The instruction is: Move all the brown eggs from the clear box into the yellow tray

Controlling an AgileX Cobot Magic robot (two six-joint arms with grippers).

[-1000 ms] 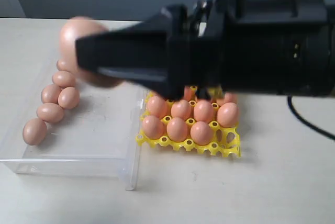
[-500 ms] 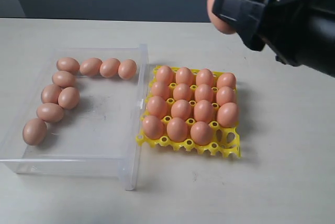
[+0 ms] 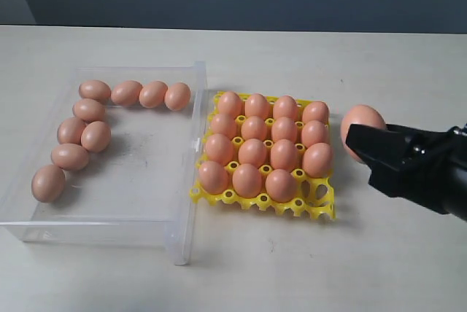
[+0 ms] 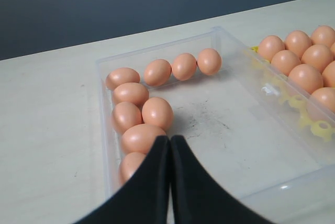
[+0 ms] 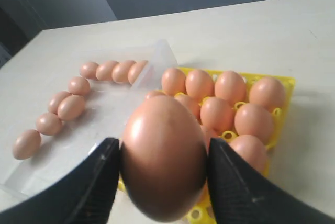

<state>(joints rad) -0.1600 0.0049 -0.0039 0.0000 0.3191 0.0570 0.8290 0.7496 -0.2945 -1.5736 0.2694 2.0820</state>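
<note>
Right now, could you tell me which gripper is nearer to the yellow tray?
Right. The right gripper, holding a brown egg, hangs just beside the yellow tray; the left gripper is at the clear box.

free: yellow tray (image 3: 299, 207) near-right corner | blocking: brown eggs (image 3: 281, 184) in adjoining cups

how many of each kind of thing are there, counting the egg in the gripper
clear box: 1
yellow tray: 1
brown eggs: 25 (9 in the box, 15 in the tray, 1 in the right gripper)
total: 27
</note>
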